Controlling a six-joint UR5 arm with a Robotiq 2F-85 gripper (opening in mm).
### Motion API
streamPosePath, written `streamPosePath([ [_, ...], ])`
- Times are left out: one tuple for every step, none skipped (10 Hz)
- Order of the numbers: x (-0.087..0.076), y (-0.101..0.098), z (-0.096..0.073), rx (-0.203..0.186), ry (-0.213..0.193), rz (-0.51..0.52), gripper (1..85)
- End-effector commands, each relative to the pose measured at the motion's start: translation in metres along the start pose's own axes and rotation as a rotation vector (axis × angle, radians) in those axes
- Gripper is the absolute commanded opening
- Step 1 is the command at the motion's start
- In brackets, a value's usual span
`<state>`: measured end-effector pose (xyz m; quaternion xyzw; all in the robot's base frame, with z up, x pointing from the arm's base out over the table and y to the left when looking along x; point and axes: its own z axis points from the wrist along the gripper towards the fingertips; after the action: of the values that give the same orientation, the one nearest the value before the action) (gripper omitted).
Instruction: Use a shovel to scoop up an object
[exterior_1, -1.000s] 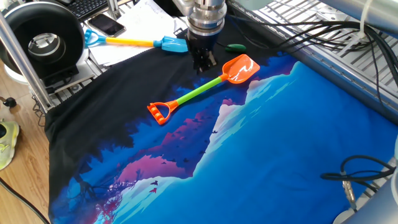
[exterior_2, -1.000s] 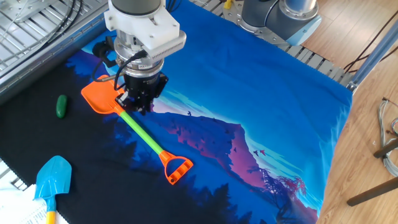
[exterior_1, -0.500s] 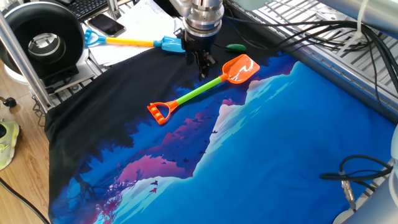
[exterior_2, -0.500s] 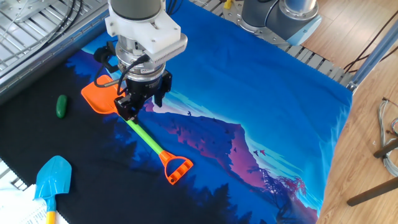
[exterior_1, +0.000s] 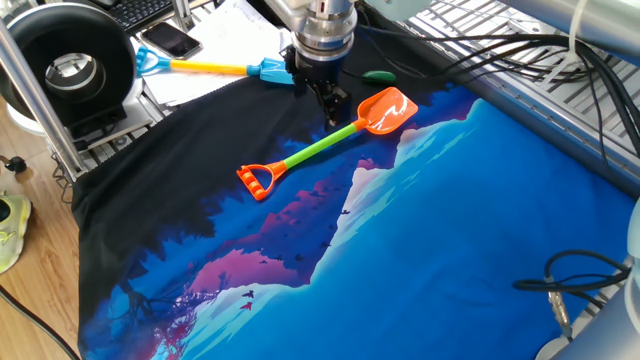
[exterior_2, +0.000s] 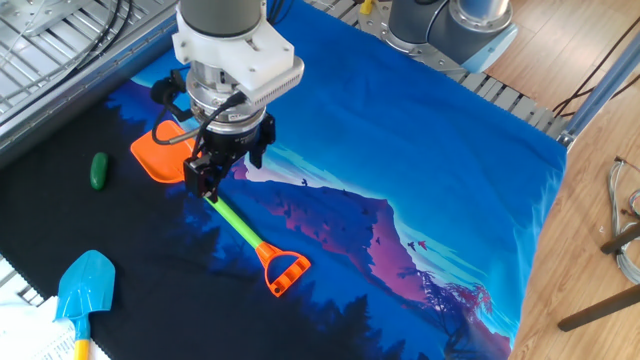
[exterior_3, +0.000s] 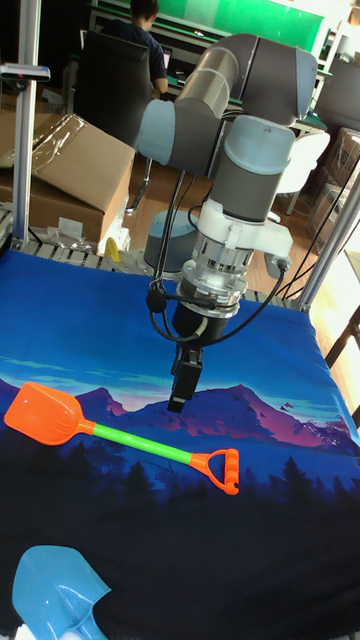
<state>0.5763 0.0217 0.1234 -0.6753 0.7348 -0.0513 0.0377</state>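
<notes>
Orange-bladed shovel (exterior_2: 215, 199) flat on cloth, green shaft under spread gripper (exterior_2: 224, 169) fingers

Orange-and-lime shovel (exterior_1: 330, 139), dark green object (exterior_2: 98, 170), blue mountain-print cloth (exterior_1: 470, 230).

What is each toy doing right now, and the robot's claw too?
Orange shovel: lying flat on the cloth, not held.
Claw: open, hovering above the green shaft near the orange blade, not gripping it.
Green pebble: lying on the dark cloth, apart from the blade, not scooped yet.
Blue shovel: lying flat at the cloth's edge, untouched.
Cloth: spread over the table.
</notes>
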Motion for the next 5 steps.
streamPosePath([
  [-0.0121,-0.0044,-0.0002,0.016,-0.040,0.027,80.3],
  [-0.0128,-0.0044,-0.0002,0.018,-0.047,0.033,80.3],
  [-0.0150,-0.0051,-0.0003,0.020,-0.055,0.051,80.3],
  [-0.0174,-0.0076,-0.0007,0.028,-0.064,0.060,80.3],
  [-0.0175,-0.0087,-0.0007,0.033,-0.064,0.061,80.0],
])
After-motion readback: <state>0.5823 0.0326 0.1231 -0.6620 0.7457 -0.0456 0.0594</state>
